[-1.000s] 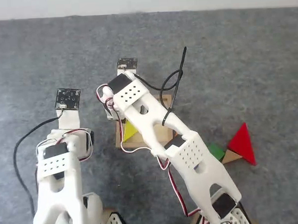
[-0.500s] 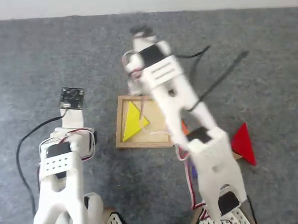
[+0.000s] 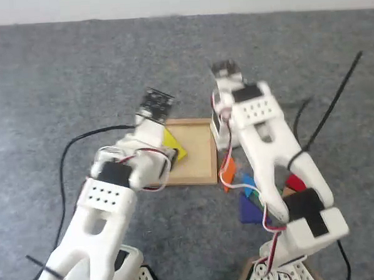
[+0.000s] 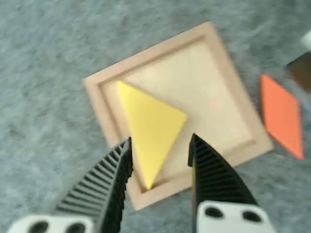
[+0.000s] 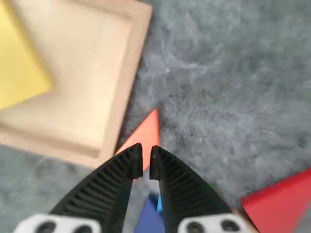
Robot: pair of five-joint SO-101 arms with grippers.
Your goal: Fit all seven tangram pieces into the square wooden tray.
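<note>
The square wooden tray (image 3: 197, 158) lies mid-tabletop with one yellow triangle (image 4: 150, 128) flat in its left half. The orange parallelogram (image 3: 227, 172), blue piece (image 3: 248, 206) and red triangle (image 5: 279, 199) lie outside it, to its right. Your left gripper (image 4: 160, 141) hangs over the yellow triangle, jaws released and empty. Your right gripper (image 5: 146, 148) hangs over the orange parallelogram, jaws closed to a slit on nothing. The pieces look thin, stiff, light and probably slick-faced, so take each across opposite edges, straddling it.
</note>
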